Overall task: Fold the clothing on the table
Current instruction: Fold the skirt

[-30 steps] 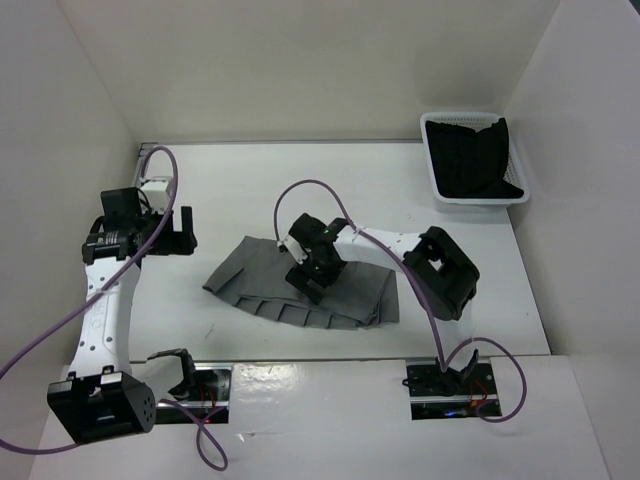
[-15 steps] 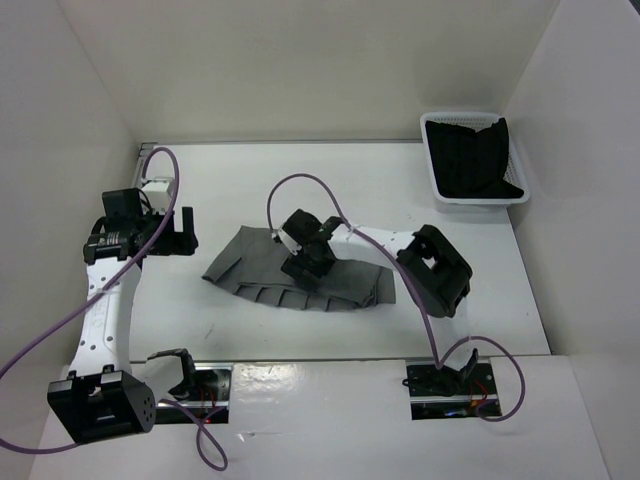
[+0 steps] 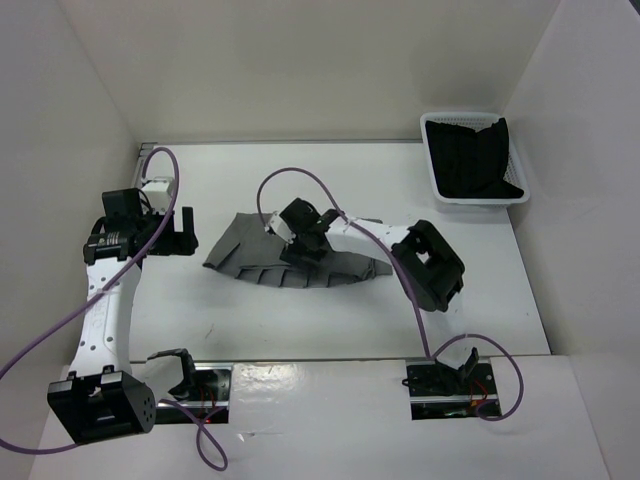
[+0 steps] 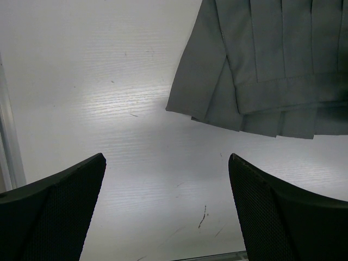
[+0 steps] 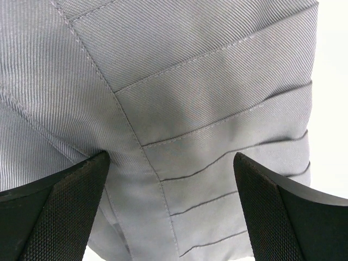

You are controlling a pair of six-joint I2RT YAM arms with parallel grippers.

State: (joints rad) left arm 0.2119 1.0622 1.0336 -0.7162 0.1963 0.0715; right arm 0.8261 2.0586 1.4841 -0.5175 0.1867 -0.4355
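- left end effector [image 3: 182, 232] is hovering just left of the skirt, jaws wide apart, gripping nothing; it is sitting exactly where it was a second ago
- clothing [image 3: 232, 258] is lying mid-worktop [image 3: 470, 300]; the grey pleated skirt is looking light, soft and floppy, probably sliding easily on the smooth surface; best pinch is likely the loose hem corner nearest the left arm
- right end effector [image 3: 300, 245] is sitting low on the skirt's middle, jaws spread, clamping nothing
- versus earlier: right arm is shifting farther back and leftward, and the skirt is bunching narrower front to back
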